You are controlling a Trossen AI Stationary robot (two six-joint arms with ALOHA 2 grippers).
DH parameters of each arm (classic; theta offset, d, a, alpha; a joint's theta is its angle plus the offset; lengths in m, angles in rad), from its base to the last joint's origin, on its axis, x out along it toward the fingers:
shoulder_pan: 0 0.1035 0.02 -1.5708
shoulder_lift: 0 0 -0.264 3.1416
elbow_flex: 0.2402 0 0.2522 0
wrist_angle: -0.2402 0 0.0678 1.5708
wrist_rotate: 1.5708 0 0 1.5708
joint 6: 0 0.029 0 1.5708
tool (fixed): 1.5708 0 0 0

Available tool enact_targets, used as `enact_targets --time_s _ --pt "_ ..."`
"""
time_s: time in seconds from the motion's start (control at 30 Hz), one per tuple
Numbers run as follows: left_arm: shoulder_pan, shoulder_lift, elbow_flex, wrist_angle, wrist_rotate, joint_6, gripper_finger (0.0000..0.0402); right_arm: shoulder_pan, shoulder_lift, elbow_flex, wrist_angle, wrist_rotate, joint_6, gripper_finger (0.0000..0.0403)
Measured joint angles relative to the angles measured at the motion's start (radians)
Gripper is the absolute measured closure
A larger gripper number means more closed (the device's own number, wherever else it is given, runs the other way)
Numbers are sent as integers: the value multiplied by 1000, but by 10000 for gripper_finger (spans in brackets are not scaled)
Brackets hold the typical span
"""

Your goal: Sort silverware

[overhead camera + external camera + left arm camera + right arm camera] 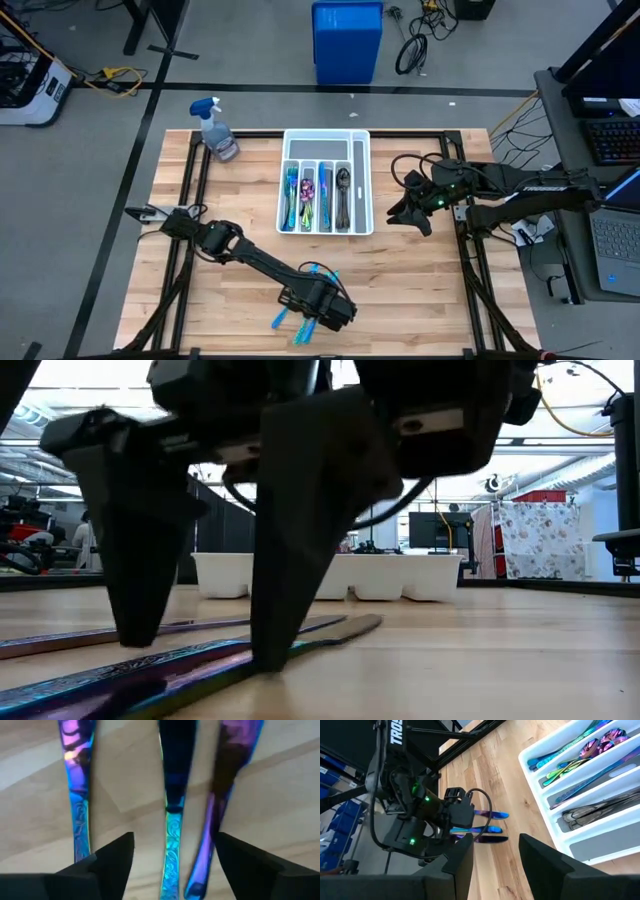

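Observation:
Three slim iridescent blue-purple silverware pieces (77, 815) lie side by side on the wooden table near its front edge. My left gripper (318, 310) points down over them, open. Two of their handles (172, 845) lie between its fingers, and the third lies just outside one finger. The white compartmented tray (326, 134) at the table's middle back holds sorted silverware (307, 195): blue-teal, rainbow-purple and dark pieces in separate slots. My right gripper (496, 850) hangs open above the table, right of the tray. My left gripper comes from above, its fingers across the handles. In the low view one fingertip (270, 655) stands down at an iridescent piece (150, 678) lying flat on the wood. I cannot tell whether it touches it.
A spray bottle (217, 130) stands at the table's far left corner. A blue bin (347, 40) sits on the floor beyond the far edge. Black frame rails (470, 260) run along the table's sides. Bare wood lies between the tray and the loose pieces.

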Motion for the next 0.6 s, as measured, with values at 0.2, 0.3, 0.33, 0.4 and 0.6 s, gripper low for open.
enact_targets --time_s 0.2,0.3,0.33,0.4,0.6 --pt "1 4 -17 10 13 50 164 0 0 0 0 0 -4 261" --pt "1 5 -17 7 15 55 196 0 0 0 0 0 -4 261" --pt "1 6 -17 7 15 55 209 0 0 0 0 0 -4 261" --pt "1 7 -17 6 18 60 236 0 0 0 0 0 -4 261" --pt "3 8 -18 15 61 122 339 0 0 0 0 0 -4 261"
